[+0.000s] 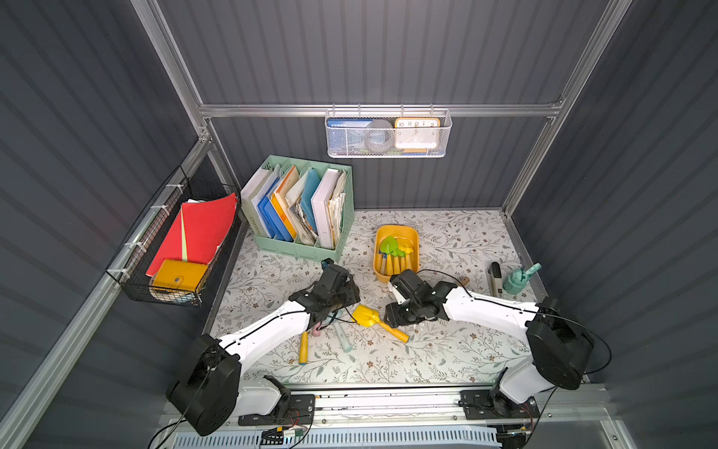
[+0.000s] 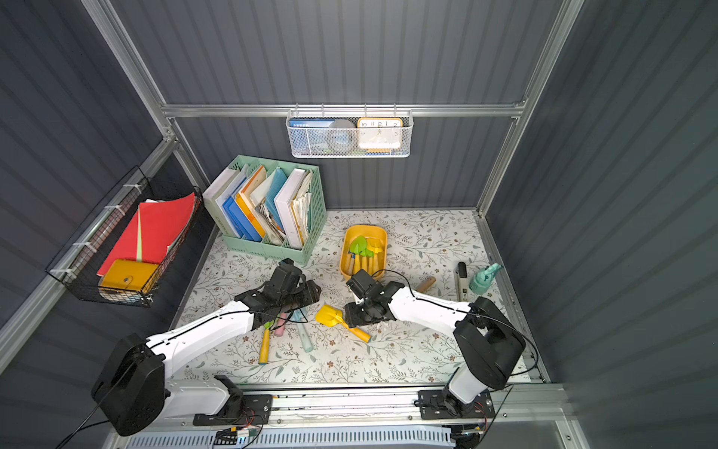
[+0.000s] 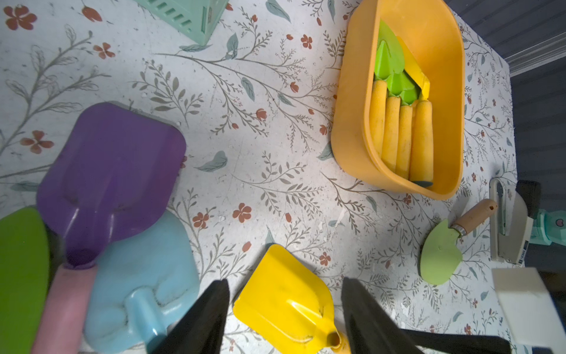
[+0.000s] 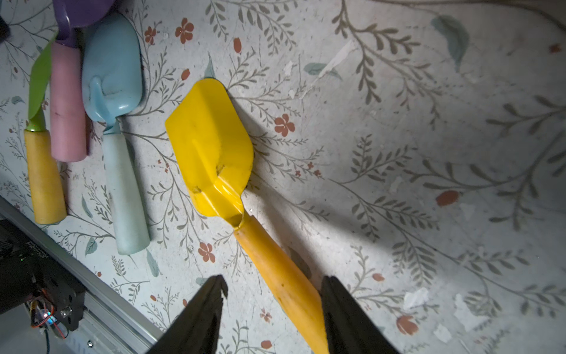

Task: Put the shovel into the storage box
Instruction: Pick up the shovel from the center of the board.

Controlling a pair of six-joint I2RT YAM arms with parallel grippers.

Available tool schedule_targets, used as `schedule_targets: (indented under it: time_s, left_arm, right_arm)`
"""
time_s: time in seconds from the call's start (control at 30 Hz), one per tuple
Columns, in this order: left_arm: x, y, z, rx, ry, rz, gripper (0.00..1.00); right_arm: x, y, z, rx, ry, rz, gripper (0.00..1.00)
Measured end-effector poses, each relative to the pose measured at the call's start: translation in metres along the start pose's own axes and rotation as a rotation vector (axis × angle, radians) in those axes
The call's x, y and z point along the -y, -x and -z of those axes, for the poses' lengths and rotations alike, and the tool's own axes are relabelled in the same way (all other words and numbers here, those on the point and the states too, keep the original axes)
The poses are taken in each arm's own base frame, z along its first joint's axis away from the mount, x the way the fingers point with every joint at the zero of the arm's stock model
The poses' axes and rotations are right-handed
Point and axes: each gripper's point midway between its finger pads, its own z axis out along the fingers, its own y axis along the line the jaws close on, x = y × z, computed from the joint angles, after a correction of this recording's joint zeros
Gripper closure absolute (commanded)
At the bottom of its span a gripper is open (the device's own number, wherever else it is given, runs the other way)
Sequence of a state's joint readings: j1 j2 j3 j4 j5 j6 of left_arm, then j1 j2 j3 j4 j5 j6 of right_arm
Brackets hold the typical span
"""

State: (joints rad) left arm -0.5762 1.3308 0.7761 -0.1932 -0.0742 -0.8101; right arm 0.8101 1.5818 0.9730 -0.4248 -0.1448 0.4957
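Right wrist view: right claw (image 4: 274, 280) astride shovel (image 4: 211, 147) handle.

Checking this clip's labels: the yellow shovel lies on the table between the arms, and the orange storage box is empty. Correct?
Not empty: the left wrist view shows the storage box holding several yellow-handled shovels. The yellow shovel does lie on the table between the left arm and right arm.

Floral-print table (image 1: 447, 350): storage box (image 1: 397, 230), yellow shovel (image 1: 365, 315), blue shovel (image 1: 344, 338), purple shovel (image 3: 113, 171), green shovel (image 1: 303, 348), mint file organiser (image 1: 295, 249), stapler (image 1: 495, 278), teal bottle (image 1: 518, 280), small trowel (image 3: 441, 254).
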Motion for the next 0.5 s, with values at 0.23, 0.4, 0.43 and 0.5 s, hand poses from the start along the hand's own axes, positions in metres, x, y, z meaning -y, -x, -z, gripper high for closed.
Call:
schedule_targets:
  time_s: [0.23,0.4,0.43,0.5]
  left_arm:
    - [0.000,-0.003,-0.002,-0.011,-0.001,0.001,0.36]
    - [0.000,-0.003,-0.002,-0.016,-0.005,0.001,0.36]
    - [0.000,-0.004,-0.003,-0.016,-0.005,0.001,0.36]
    - [0.000,-0.004,-0.003,-0.020,-0.005,0.001,0.36]
  right_arm:
    - [-0.002,-0.002,-0.002,-0.006,-0.021,0.032,0.45]
    - [-0.004,-0.007,-0.009,-0.032,-0.032,0.051,0.50]
    - [-0.006,-0.008,-0.011,-0.038,-0.033,0.055,0.51]
    - [-0.007,-0.011,-0.015,-0.050,-0.037,0.064,0.53]
